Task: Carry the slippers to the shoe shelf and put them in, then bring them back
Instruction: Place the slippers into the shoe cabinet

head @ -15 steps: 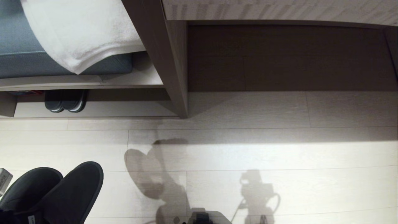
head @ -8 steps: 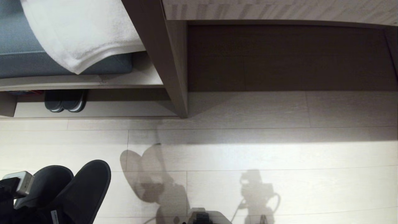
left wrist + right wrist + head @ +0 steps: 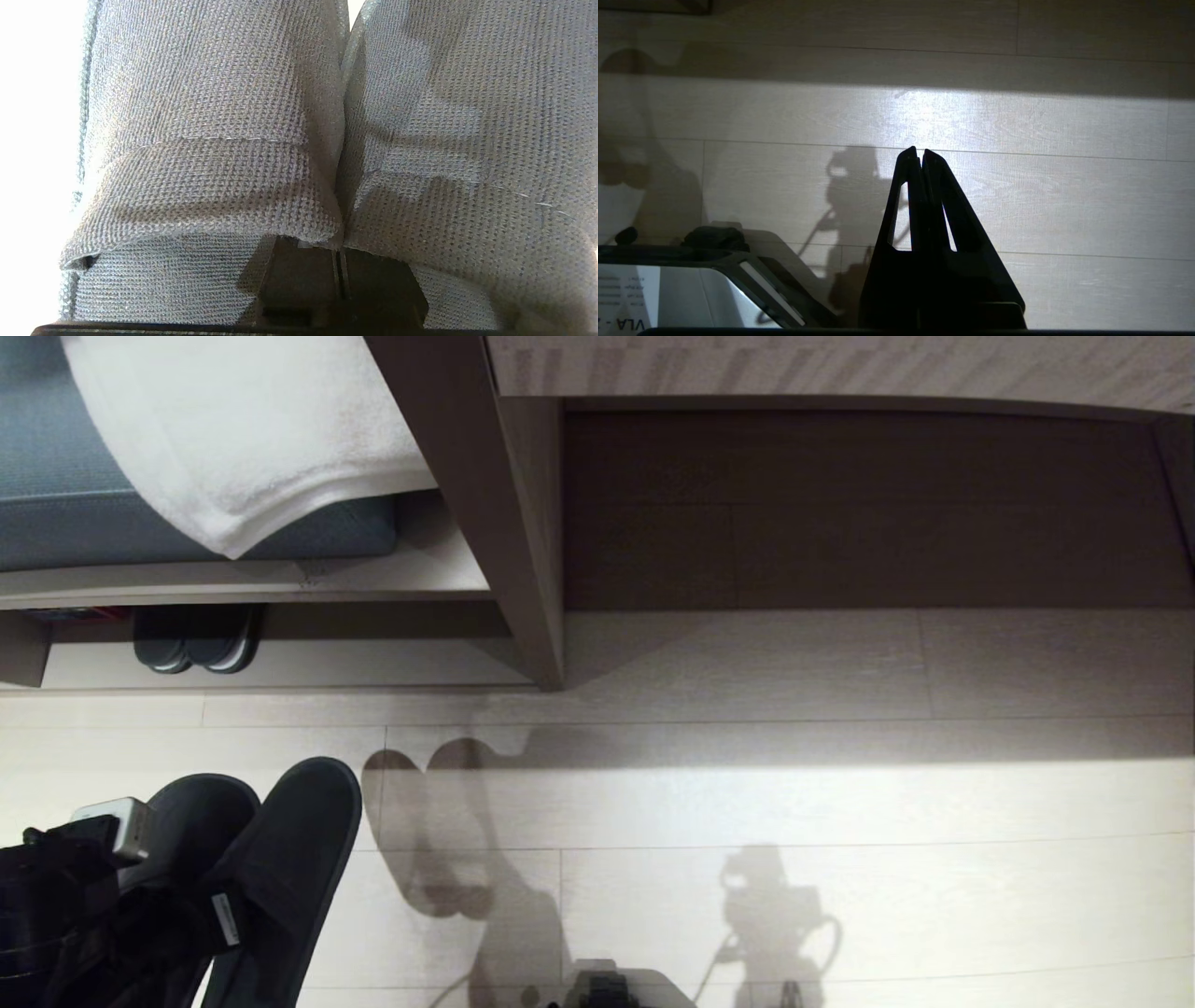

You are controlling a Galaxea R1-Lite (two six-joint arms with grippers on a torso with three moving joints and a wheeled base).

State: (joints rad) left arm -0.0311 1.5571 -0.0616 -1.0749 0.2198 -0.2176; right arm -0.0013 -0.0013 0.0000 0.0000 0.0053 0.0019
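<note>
The slippers point(image 3: 271, 859) hang from my left claw point(image 3: 140, 933) at the low left of the head view, toes pointing forward toward the furniture, and they are above the floor point(image 3: 747, 803), where their shadow falls. In the left wrist view my fingers point(image 3: 299, 289) are pressed together on the inner edges of the two slippers, so both are clamped as one bundle. I judge that I am in the carrying step, with the pair lifted but not yet in the shelf point(image 3: 373, 663). The shelf is further forward on the left, under a bench with a white towel point(image 3: 252, 439), and another dark pair point(image 3: 196, 639) already sits at its left part. The next move needs me to bring the pair low and level into the free space right of that pair. My right claw point(image 3: 920, 156) is closed on nothing and idle over the floor.
</note>
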